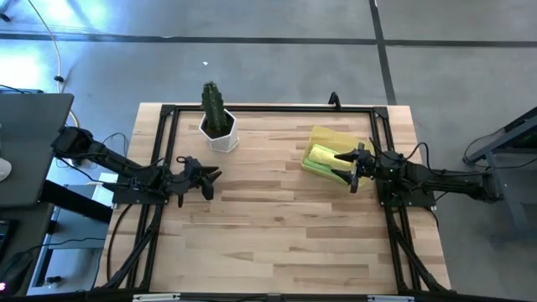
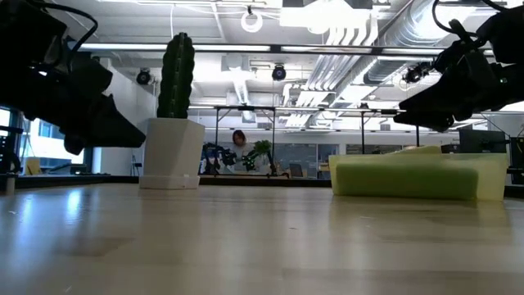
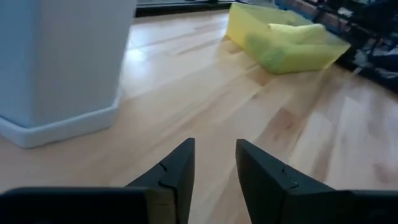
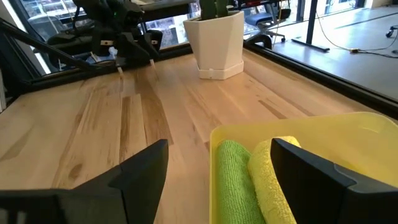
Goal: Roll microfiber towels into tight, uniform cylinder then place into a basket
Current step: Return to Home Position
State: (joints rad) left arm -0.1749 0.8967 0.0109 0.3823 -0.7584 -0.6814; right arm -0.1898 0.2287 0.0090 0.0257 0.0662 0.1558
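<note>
Stretching under a ducted workshop ceiling, the pale wooden table (image 1: pixel 277 243) carries a translucent yellow basket (image 1: pixel 336 136) at its right. Inside, a rolled green towel (image 4: pixel 233 180) and yellow towel (image 4: pixel 270 186) lie touching. The right gripper (image 1: pixel 346 168) hovers there spread wide, the left gripper (image 1: pixel 210 181) slightly parted, both empty.

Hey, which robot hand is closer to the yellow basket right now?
Right. The right hand hangs open over the basket's edge by the rolled towels; the left hand is across the table, near the cactus pot.
</note>
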